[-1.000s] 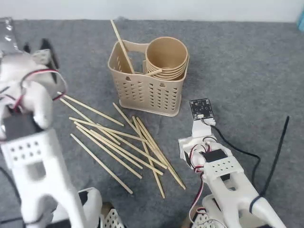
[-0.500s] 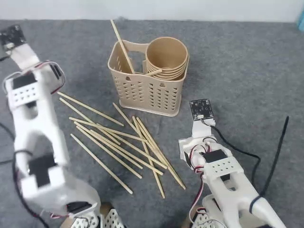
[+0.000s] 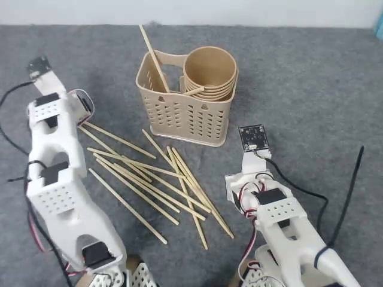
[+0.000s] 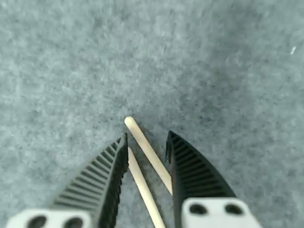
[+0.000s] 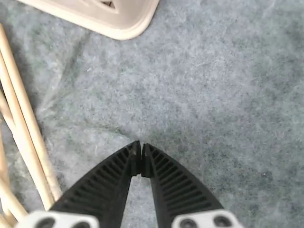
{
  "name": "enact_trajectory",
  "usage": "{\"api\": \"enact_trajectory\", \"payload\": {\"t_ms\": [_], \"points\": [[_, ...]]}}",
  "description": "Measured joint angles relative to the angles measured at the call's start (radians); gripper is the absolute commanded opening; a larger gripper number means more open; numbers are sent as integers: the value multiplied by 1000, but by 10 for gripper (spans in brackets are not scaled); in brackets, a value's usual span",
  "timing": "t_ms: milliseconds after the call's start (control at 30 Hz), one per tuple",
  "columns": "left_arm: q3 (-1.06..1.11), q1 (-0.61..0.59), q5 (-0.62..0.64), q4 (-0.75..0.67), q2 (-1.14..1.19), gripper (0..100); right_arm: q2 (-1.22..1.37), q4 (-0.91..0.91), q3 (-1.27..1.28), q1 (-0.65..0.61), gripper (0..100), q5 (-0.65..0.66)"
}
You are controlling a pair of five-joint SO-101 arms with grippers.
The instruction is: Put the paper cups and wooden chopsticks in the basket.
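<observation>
Grey felt mat point(image 3: 311, 78). Left gripper point(image 4: 146, 136) released, two chopsticks point(image 4: 146, 152) between its jaws. I'd shift to pinch one only, then lift. Right gripper point(image 5: 141, 159) clenched, empty.

The high camera sits up above the near side, looking steeply down across the grey felt point(image 3: 311, 89) to the basket point(image 3: 185, 119) in the upper middle of the frame. Each wrist camera peers along its own fingers, very close to the felt. The left gripper point(image 4: 147, 137) frames two chopstick ends point(image 4: 145, 147). The right gripper point(image 5: 141, 146) faces the basket's corner and the chopstick pile point(image 3: 161, 179), and the high view takes in both those patches.
</observation>
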Motion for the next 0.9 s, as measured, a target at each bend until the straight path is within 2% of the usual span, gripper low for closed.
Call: {"api": "enact_trajectory", "payload": {"t_ms": [333, 567, 667, 900], "points": [[-54, 0, 3, 5, 46, 119, 0, 0, 0, 0, 19, 0], [-216, 0, 3, 140, 157, 107, 0, 0, 0, 0, 19, 0], [-293, 0, 5, 201, 195, 5, 0, 0, 0, 0, 19, 0], [-408, 0, 5, 339, 215, 13, 0, 0, 0, 0, 19, 0]]}}
